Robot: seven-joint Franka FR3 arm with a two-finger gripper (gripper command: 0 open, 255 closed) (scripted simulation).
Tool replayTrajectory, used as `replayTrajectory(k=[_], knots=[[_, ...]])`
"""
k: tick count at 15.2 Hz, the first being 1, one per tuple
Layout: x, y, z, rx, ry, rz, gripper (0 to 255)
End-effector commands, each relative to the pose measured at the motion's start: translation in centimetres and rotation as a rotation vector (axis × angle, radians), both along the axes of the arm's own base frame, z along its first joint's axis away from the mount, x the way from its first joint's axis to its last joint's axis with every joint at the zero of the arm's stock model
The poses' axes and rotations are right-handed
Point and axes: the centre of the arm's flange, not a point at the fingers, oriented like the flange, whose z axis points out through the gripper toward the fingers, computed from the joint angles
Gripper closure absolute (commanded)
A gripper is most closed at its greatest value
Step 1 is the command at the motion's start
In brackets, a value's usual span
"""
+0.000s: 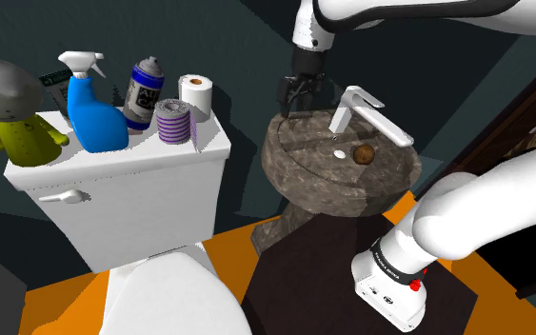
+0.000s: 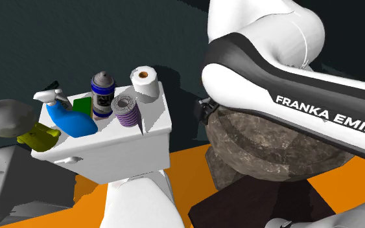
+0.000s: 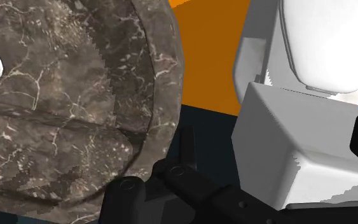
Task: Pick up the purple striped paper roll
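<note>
Hand [image 1: 299,103] hangs by the rim of the dark marbled stone sink [image 1: 294,176], fingers apart, empty. The purple striped paper roll [image 1: 173,122] sits well apart on the white toilet tank lid [image 1: 113,157]. Reach step, I reckon - next it needs swinging over above the roll.

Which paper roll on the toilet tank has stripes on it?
The purple striped paper roll, standing near the front edge of the white toilet tank. The plain white paper roll behind it has none.
</note>
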Motion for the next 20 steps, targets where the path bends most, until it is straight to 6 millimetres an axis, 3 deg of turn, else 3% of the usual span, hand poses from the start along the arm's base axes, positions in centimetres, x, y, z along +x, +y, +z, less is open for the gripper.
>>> replayTrajectory(k=[1, 20], knots=[[1.4, 2.0, -0.5, 0.004, -0.005, -0.001, 0], [16.8, 20.4, -4.7, 0.031, -0.05, 0.0, 0]])
